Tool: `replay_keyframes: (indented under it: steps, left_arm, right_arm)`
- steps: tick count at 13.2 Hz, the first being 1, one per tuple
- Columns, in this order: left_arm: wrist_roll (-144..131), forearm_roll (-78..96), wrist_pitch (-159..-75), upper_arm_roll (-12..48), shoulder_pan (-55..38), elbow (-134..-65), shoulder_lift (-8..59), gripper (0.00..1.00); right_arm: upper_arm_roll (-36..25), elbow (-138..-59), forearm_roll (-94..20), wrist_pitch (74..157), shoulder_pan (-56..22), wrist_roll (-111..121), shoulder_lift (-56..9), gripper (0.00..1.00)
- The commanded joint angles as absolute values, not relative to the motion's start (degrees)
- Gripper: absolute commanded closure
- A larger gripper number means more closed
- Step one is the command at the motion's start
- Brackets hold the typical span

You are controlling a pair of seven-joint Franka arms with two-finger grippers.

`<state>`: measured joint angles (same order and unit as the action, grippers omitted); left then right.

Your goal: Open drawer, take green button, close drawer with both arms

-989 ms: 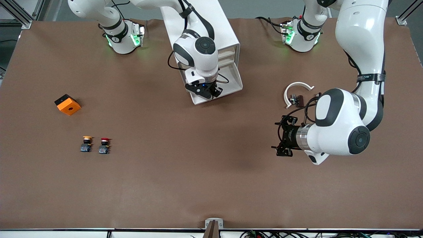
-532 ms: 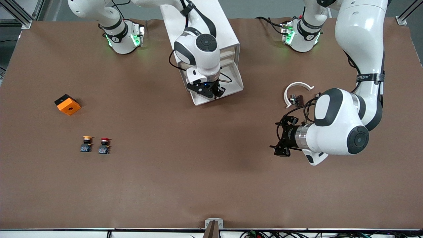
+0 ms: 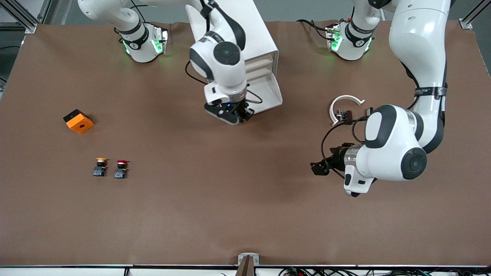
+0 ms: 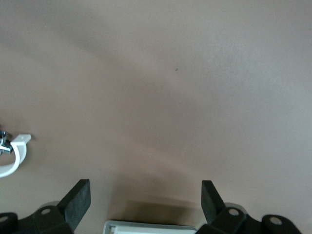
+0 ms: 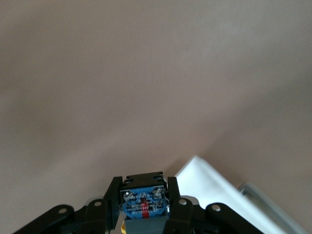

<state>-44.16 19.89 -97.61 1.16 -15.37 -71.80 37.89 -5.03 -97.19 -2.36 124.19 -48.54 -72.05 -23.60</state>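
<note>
Brown table surface [image 3: 245,214] fills the front view. Left of centre stand two buttons, yellow-capped [image 3: 100,167] and red-capped [image 3: 121,168]. Upper centre, right gripper [image 3: 234,114] pinches the button [image 5: 143,204] over the cabinet's [image 3: 245,23] corner, beside the drawer [image 3: 264,90], pulled out. Centre right, left gripper [image 4: 145,201] hangs wide, empty.

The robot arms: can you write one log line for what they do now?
right gripper: shut on blue-grey block-based button, over open cream-fronted drawer's edge | left gripper: open, turning over brown table
</note>
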Motion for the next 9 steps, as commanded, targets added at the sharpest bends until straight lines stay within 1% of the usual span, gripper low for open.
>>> replay_keyframes:
  steps: [1,3,5,6,7,8,9]
  left_arm:
    - [-43.2,16.5,-101.3,1.1,-20.1,-75.5,36.8,0.0]
    - [-43.1,16.2,-104.0,1.2,-23.0,-78.0,36.3,0.0]
    - [-43.2,16.2,-110.1,1.7,-26.0,-84.0,34.1,0.0]
    - [-43.2,16.2,-114.1,1.8,-27.5,-88.8,31.8,0.0]
    - [-43.2,16.3,-117.6,2.1,-28.6,-95.5,27.8,0.0]
    - [-43.1,16.3,-119.9,2.8,-28.6,-100.9,24.5,0.0]
    - [-43.1,16.3,-121.3,4.5,-28.4,-104.6,22.6,0.0]
  right_arm:
    - [-4.5,-97.7,-4.3,122.5,-41.5,-61.7,-21.2,1.0]
    - [-4.6,-98.2,-4.3,122.4,-35.9,-52.1,-21.2,1.0]
    - [-4.7,-98.6,-4.3,122.5,-30.4,-42.4,-21.5,1.0]
    - [-4.7,-98.9,-4.3,122.7,-27.8,-38.0,-21.6,1.0]
    - [-4.7,-99.0,-4.2,123.0,-25.2,-33.5,-21.8,1.0]
    - [-4.7,-99.1,-4.1,123.1,-22.4,-29.8,-22.1,1.0]
    - [-4.7,-99.1,-4.1,123.3,-20.6,-26.5,-22.7,1.0]
